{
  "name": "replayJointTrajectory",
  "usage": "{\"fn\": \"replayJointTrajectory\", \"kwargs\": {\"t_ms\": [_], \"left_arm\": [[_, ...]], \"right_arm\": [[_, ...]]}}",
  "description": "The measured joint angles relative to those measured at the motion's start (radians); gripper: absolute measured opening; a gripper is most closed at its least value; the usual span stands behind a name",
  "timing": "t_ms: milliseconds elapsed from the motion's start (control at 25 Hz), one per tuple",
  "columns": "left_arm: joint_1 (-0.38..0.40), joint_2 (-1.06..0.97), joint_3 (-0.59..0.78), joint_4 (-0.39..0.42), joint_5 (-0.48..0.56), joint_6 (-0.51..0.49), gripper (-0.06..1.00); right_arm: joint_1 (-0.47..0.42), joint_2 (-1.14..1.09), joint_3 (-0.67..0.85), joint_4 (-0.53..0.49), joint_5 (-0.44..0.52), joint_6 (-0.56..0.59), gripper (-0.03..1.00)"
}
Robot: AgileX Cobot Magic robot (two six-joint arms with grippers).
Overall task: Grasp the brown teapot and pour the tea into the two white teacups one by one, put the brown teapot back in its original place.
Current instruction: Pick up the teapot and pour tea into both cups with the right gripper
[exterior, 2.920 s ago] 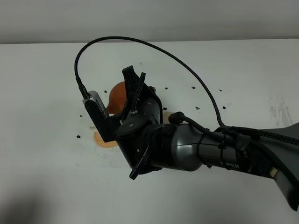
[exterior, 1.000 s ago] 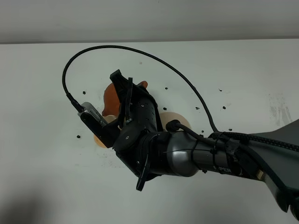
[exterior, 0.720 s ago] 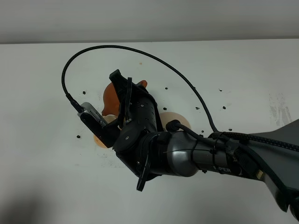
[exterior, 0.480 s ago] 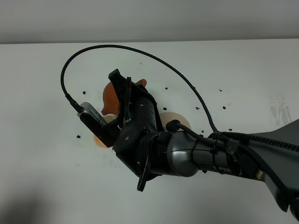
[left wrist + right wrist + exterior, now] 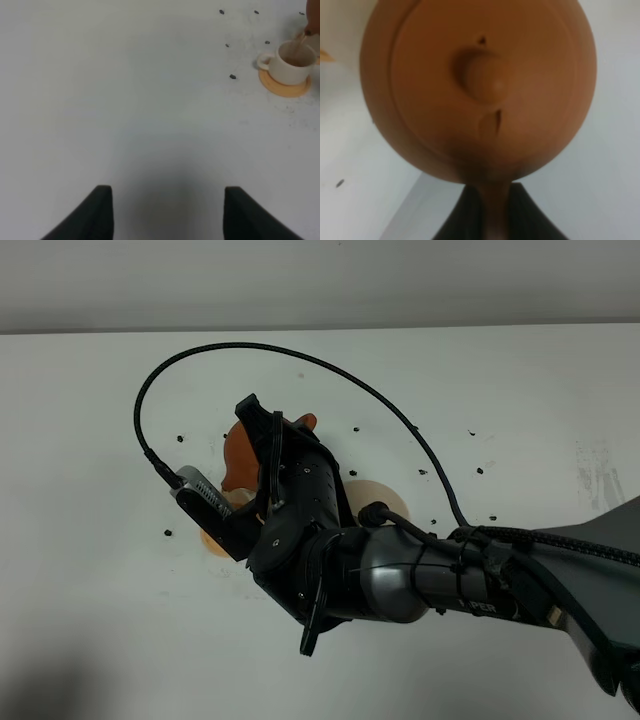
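The brown teapot hangs tilted above the table, left of the middle, with my right gripper shut on its loop handle. The right wrist view is filled by its knobbed lid. In the left wrist view one white teacup stands on an orange coaster; the spout is over it and a thin stream runs into brownish tea. The other teacup is partly in view at the right edge. The pale round mat peeks from behind the arm. My left gripper hovers open over bare table.
The right arm and its black cable cross the middle of the white table. An orange coaster shows under the wrist camera. Small dark specks dot the table around the mat.
Since the earliest frame the right arm has carried the teapot left and slightly nearer the front. Over the last second it has only shifted slightly; the left gripper's fingers keep the same gap.
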Motion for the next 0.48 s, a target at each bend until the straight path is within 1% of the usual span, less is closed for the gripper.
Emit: {"fn": "replayJointTrajectory", "kwargs": {"t_ms": [480], "left_arm": [[0.0, 0.0, 0.0, 0.0, 0.0, 0.001, 0.51]], "right_arm": [[0.0, 0.0, 0.025, -0.068, -0.006, 0.0, 0.12]]}}
